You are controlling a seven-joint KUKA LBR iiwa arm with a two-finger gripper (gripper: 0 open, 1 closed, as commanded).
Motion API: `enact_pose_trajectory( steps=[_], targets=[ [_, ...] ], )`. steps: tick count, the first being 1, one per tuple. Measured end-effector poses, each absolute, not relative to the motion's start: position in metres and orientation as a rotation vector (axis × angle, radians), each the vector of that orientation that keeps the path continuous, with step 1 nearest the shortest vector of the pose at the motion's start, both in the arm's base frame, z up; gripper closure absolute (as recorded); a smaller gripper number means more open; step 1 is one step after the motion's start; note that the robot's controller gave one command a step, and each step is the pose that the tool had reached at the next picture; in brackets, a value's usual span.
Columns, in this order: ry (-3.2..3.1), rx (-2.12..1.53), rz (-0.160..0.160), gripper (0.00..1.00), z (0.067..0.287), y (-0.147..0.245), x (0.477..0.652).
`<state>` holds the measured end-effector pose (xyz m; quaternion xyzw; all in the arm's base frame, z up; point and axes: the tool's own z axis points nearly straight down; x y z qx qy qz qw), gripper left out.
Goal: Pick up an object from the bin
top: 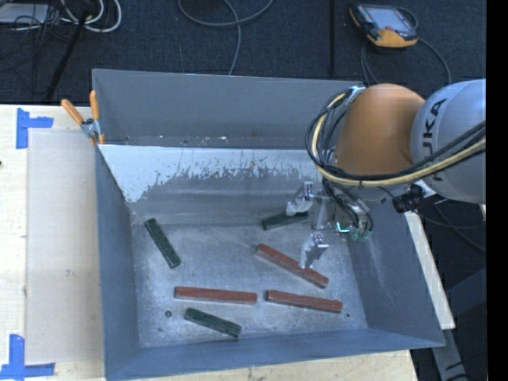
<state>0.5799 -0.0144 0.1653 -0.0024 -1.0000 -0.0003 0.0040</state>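
Bin: grey metal bin (119,213) with sloping walls; 6 small flat bars lie loose on its floor, 3 red-brown and 3 dark green.
Arm: reaches in from the right, with the orange cover (379,129) and looped cables sitting above the hand.
Hand: the hand (309,227) is low over the right rear part of the floor, near the foot of the back wall.
Hand state: spread wide; the rear finger (300,203) and the front finger (317,251) stand well apart, with bare floor between them.
Rear green bar: the rear green bar (278,221) lies tilted just left of the hand, its right end close by the rear finger; whether they touch I cannot tell.
Tilted red-brown bar: the tilted red-brown bar (290,265) lies slanting under the front finger, whose tip is at or just above it.
Right red-brown bar: the right red-brown bar (304,301) lies near the front wall, apart from the hand.
Middle red-brown bar: the middle red-brown bar (215,295) lies flat, left of that one.
Front green bar: the front green bar (212,322) lies just in front of the middle red-brown bar.
Left green bar: the left green bar (162,243) lies slanted, well apart from the hand.
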Motion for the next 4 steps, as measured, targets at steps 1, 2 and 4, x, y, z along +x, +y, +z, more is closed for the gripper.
enact_pose_trajectory(
  steps=[1, 2, 4],
  targets=[
    [-3.141, -0.007, 0.000, 0.00, 0.170, -0.014, 0.582],
    [-3.152, -0.047, -0.002, 1.00, 0.077, -0.010, 0.575],
    [-3.148, -0.045, -0.001, 1.00, 0.243, -0.004, 0.605]
  ],
)
